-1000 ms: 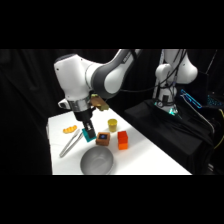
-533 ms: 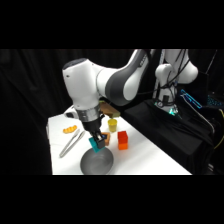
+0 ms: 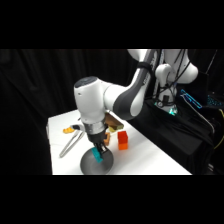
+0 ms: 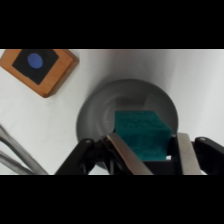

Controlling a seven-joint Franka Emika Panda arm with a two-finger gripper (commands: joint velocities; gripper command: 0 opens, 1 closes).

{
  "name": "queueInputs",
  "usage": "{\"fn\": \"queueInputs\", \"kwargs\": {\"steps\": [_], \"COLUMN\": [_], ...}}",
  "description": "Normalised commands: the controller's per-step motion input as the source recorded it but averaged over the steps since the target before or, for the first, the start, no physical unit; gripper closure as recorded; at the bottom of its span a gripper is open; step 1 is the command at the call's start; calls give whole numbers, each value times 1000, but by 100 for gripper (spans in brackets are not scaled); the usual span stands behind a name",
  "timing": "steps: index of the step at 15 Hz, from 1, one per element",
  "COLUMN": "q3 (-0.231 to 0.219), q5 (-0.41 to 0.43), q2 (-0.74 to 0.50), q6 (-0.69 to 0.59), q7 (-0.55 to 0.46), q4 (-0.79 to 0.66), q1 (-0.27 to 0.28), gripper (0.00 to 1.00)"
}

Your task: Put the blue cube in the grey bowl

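One blue cube (image 4: 141, 135), clamped between the two fingers (image 4: 122, 152) of the gripper (image 3: 99, 153); jaws clenched on opposite side faces. Hangs over the hollow of the grey bowl (image 4: 95, 107), roughly above its centre, so that a release should drop it inside and not on the rim. Not possible to tell whether cube touches the bowl floor or hangs just clear.

Seen from the side: bowl (image 3: 87, 162) at the near edge of the white table (image 3: 150, 160), gripper descending into it from 12 o'clock, held vertical, presumably for a clean straight drop.

One orange block (image 3: 122, 141), at about 2 o'clock from the bowl, apart from it, untouched.

One brown block (image 4: 39, 65) with dark top patch and blue dot, at 10 o'clock from the bowl in the wrist view, flat on the table, clear of the rim.

One pair of metal tongs (image 3: 69, 145), at 10 o'clock from the bowl in the side view, lying well clear.

Stage, by judgement: carry finished, release not yet made.
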Motion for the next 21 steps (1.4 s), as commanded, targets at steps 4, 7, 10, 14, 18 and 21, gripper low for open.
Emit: {"fn": "queueInputs", "kwargs": {"steps": [4,7,10,14,18,21], "q3": [-4,-48,-30,6,39,43], "q5": [-18,-60,-37,4,37,39], "q2": [120,13,-135,-301,-371,-307], "q6": [235,117,-58,-271,-424,-437], "q7": [38,50,44,5,-69,-96], "q4": [50,57,-9,-63,-19,73], "q1": [43,49,36,-1,-48,-62], "gripper": [24,1,0,0,0,0]}}
